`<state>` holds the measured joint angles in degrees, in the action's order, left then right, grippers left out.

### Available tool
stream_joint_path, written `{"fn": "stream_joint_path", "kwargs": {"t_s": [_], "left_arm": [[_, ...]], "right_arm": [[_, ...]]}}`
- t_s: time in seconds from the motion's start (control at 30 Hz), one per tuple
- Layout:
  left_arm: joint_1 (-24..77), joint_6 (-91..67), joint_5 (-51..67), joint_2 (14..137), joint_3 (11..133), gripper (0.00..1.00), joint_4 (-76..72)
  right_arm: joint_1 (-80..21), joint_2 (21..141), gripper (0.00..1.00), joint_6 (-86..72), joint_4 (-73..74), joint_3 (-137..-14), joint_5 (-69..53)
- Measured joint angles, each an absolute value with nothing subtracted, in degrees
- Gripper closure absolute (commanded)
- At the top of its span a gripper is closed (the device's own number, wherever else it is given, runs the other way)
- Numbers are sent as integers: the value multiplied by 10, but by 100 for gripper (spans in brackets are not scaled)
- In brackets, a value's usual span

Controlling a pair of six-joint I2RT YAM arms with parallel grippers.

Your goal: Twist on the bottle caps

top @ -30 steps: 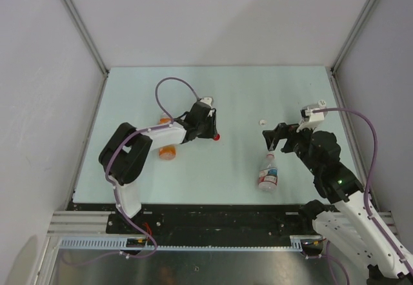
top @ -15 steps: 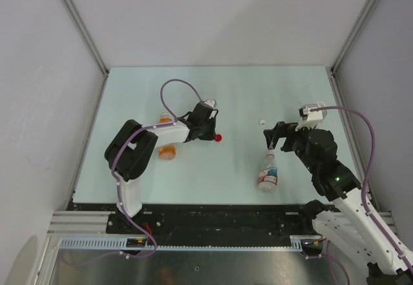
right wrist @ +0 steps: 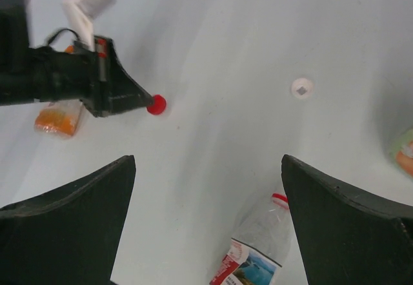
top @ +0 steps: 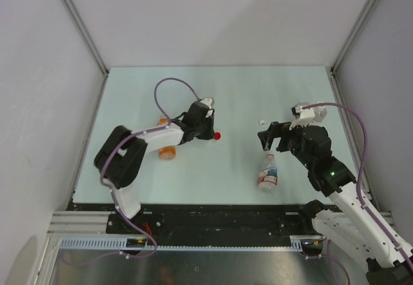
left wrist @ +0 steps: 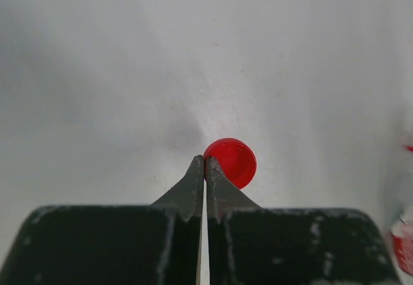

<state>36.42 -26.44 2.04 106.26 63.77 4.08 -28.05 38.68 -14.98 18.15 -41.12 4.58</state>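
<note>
Cap [left wrist: 230, 162] red, round, smooth plastic | L end effector [left wrist: 204, 160] clenched, tips touching it | R end effector [right wrist: 208, 164] released

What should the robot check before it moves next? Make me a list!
1. The left gripper open to take the red cap: not ok, shut, tips at its edge.
2. The right gripper open: ok.
3. The labelled bottle upright: not ok, lying on its side.
4. The white cap in sight: ok, on the table beyond the bottle.
5. The bottle's mouth bare: ok.
</note>
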Motion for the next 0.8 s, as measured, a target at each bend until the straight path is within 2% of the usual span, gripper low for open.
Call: {"fn": "stream_joint_path", "kwargs": {"t_s": [0.13,0.33,0.5,0.67,0.8], "left_arm": [[370,-254,18,929,546,100,-11],[375,-213,81,668,357,100,-225],[378,-173,156,568,250,100,-382],[379,-138,213,510,184,100,-483],[379,-129,245,480,156,100,-550]], "right_arm": [[-281,406,1,-160,176,-411,10],[-282,429,1,-213,123,-411,-73],[-282,492,3,-332,5,-411,-214],[-285,582,12,-481,-138,-410,-372],[-297,639,17,-585,-235,-410,-447]]}}
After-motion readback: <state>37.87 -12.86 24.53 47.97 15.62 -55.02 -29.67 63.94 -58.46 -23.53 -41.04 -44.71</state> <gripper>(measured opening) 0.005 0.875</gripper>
